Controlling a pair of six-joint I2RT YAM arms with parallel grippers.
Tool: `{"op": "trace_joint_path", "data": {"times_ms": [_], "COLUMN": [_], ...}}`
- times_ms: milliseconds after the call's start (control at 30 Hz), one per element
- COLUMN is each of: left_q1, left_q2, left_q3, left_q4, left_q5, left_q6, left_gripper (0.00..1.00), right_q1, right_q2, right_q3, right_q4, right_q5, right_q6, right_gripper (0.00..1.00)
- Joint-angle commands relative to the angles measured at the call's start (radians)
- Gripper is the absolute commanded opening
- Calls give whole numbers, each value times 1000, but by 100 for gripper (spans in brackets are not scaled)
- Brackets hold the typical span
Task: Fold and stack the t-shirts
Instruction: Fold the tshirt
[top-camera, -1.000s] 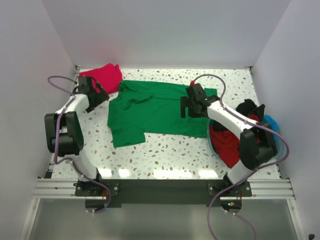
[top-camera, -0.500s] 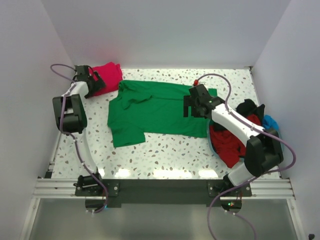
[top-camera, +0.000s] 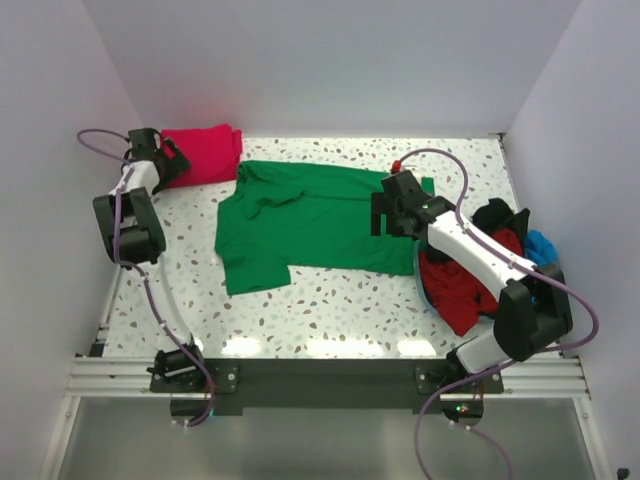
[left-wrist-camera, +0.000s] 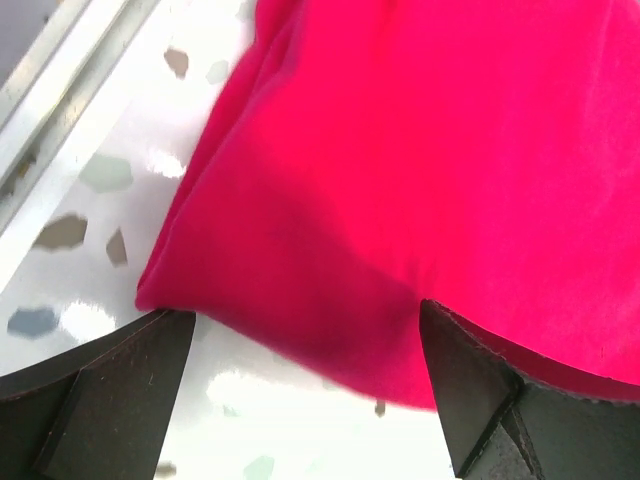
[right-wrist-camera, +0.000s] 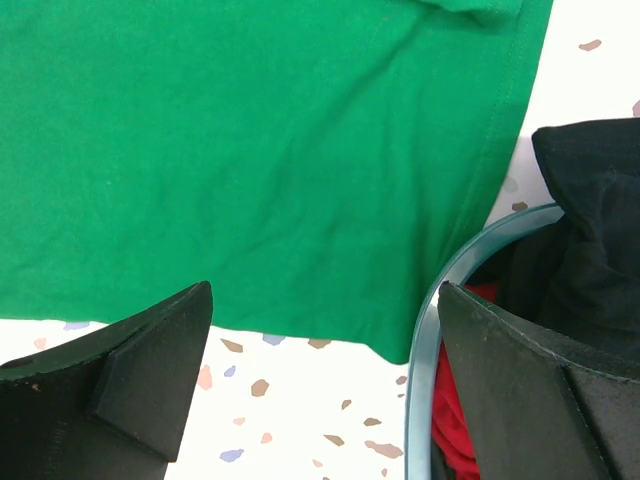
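A bright green t-shirt (top-camera: 300, 215) lies spread flat in the middle of the speckled table; it fills the upper part of the right wrist view (right-wrist-camera: 250, 150). A folded pinkish crimson t-shirt (top-camera: 205, 153) lies at the back left and fills the left wrist view (left-wrist-camera: 420, 170). My left gripper (top-camera: 160, 160) is open and empty, its fingers either side of the crimson shirt's near edge. My right gripper (top-camera: 385, 215) is open and empty above the green shirt's right hem, next to the basket. Dark red (top-camera: 455, 285), black (top-camera: 497, 217) and blue (top-camera: 541, 243) shirts lie in the basket.
A light-blue round basket rim (right-wrist-camera: 430, 320) curves at the right of the right wrist view; the basket stands at the table's right side (top-camera: 424, 282). White walls close in the table on three sides. A metal rail (left-wrist-camera: 60, 90) runs along the left edge.
My left gripper has swung back and left, from in front of the crimson shirt to its left end. My right gripper has shifted slightly right along the green shirt's hem.
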Motion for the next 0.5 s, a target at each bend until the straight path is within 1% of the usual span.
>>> {"op": "trace_joint_path", "data": {"times_ms": [0, 33, 67, 100, 133, 167, 200, 267, 300, 333, 367, 400, 467], "left_q1": [-7, -11, -15, -26, -33, -41, -72, -124, -197, -243, -279, -363, -408], "left_q2": [-120, -157, -245, -293, -345, -446, -494, -623, -654, -677, -697, -694, -651], "left_q3": [33, 5, -33, -140, -203, -270, -408, -528, -599, -619, -631, -641, -630], "left_q4": [-68, -79, -88, -91, -94, -94, -80, -50, -48, -48, -47, -36, -27], "left_q5": [3, 0, -6, -4, -4, 6, 14, -4, -44, -87, -92, -72, -61], "left_q6": [5, 0, -15, -25, -34, -61, -68, -74, -75, -71, -68, -54, -52], "left_gripper": [100, 100, 100, 100, 100, 100, 100, 100, 100, 100, 100, 100, 100], "right_q1": [-2, -2, -2, -2, 3, 13, 21, 52, 59, 64, 75, 76, 76], "right_q2": [-37, -38, -41, -44, -44, -44, -38, -25, 3, 20, 40, 63, 107], "right_q3": [1, 1, 0, -3, -9, -11, -12, -8, 3, 10, 27, 41, 63], "right_q4": [-17, -12, -3, 5, 8, 12, 12, 18, 25, 29, 16, 8, 8], "right_q5": [21, 15, -10, -23, -34, -45, -44, -42, -45, -47, -42, -18, 2], "right_q6": [-6, -4, -4, -3, 2, 3, 3, 3, 0, 0, 6, 20, 57], "right_gripper": [99, 99, 99, 99, 99, 99, 99, 99, 99, 98, 99, 99, 99]}}
